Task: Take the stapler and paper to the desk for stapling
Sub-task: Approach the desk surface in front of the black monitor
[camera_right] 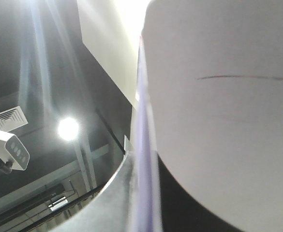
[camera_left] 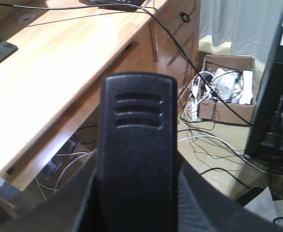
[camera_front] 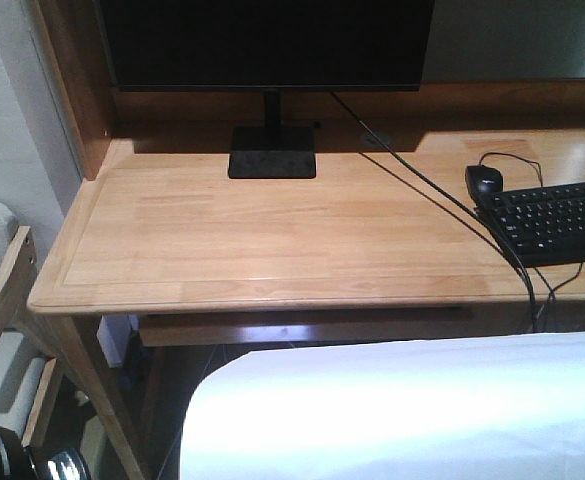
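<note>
Light wood of the table (camera_front: 222,240) offers room between the monitor stand (camera_front: 271,152) and the keyboard (camera_front: 557,218), which is likely where both loads are bound. Left fingers (camera_left: 214,208) pinch the black stapler (camera_left: 137,145), carried just off the table's front edge rather than over it. White paper (camera_front: 402,410) hangs in front of the near rim and blankets the right wrist view, so the right fingers are hidden, though I judge them clamped on it.

The stapler (camera_left: 137,145), black with three grooves across its upper end, is seen upright and aloft beside the desk (camera_front: 272,240), a light wooden top with a raised rim. The paper (camera_front: 402,410), white, is seen bowed before the desk's front edge
</note>
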